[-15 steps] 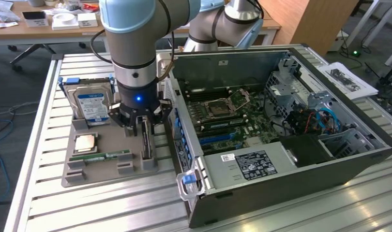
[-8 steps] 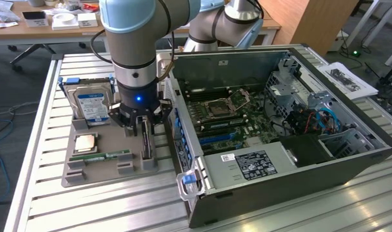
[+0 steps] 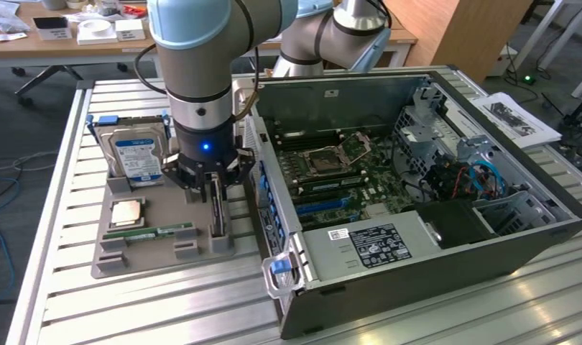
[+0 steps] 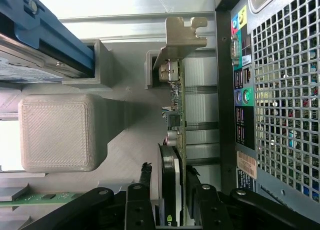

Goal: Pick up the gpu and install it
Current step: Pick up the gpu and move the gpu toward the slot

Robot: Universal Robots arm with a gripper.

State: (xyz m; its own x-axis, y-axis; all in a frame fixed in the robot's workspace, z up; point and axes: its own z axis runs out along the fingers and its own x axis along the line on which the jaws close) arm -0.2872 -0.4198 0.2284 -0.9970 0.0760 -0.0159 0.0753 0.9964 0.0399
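The gripper hangs with jaws a bit apart, straddling the gpu standing on edge in the tray slot right under it, now squeezing it by my eye, and I reckon the card's light, stiff but fragile, so grab the flat faces, not the metal bracket farther out.

A hard drive stands upright in the grey holder; a green strip, perhaps memory, stands on edge.

Gpu upright in tray, between hard drive and computer case.
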